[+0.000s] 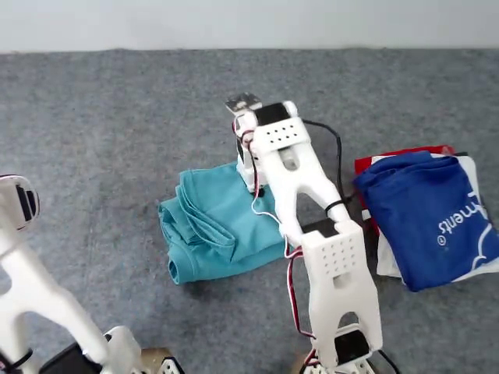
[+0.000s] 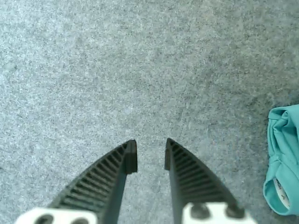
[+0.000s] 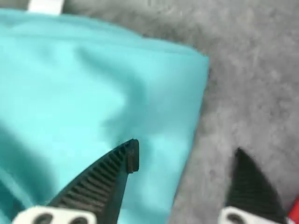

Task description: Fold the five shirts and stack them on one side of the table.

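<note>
The right jaws are spread wide, the left jaws barely, both empty. At the teal shirt (image 3: 93, 84) edge, one layer alone could be pinched, undoing the fold.

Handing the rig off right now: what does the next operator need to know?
Left gripper: open above bare table, holding nothing.
Right gripper: open, straddling the edge of the teal shirt, holding nothing.
Done: blue shirt stacked on white shirt and red shirt, on the right arm's side.
Left: the teal shirt lies mid-table, roughly folded; tidy it and add it to the stack. I count four shirts.
</note>
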